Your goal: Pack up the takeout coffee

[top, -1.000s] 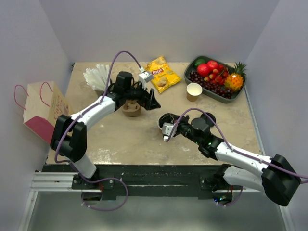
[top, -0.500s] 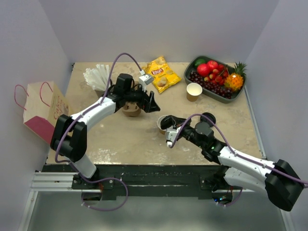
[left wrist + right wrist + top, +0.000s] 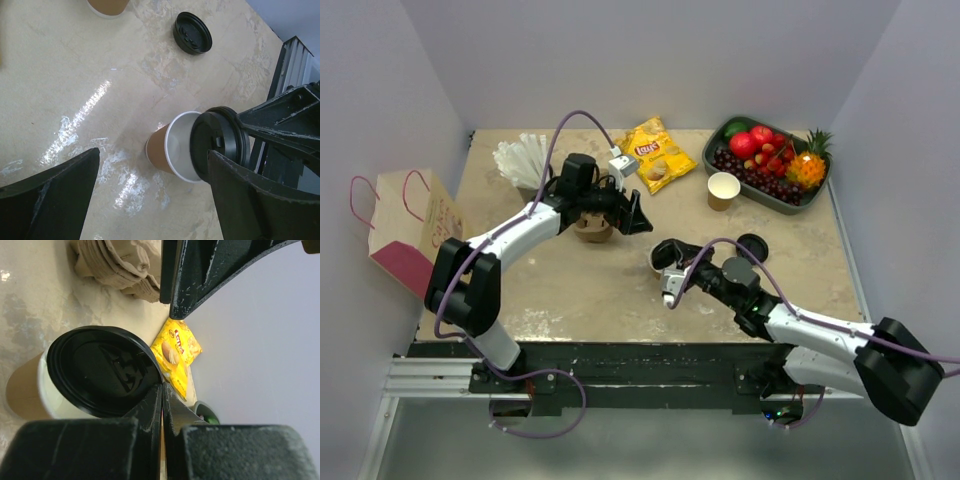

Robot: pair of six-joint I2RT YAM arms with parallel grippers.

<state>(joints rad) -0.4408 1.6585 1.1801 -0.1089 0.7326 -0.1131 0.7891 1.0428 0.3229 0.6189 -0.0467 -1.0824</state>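
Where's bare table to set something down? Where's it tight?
Free: near-left table, between left arm and right gripper; right strip between loose lid and table edge. Crowded: centre, right gripper pinching black lid over tan cup, near cup carrier.

Left arm [image 3: 510, 232] is stretched forward, wrist turned inward, and the left gripper [image 3: 638, 212] is held wide open, fingers well apart. Right arm [image 3: 820, 330] is reached in low toward the middle. The right gripper [image 3: 161, 400] is pinched tight on a black lid [image 3: 100, 371] — fingers pressed together at its rim.
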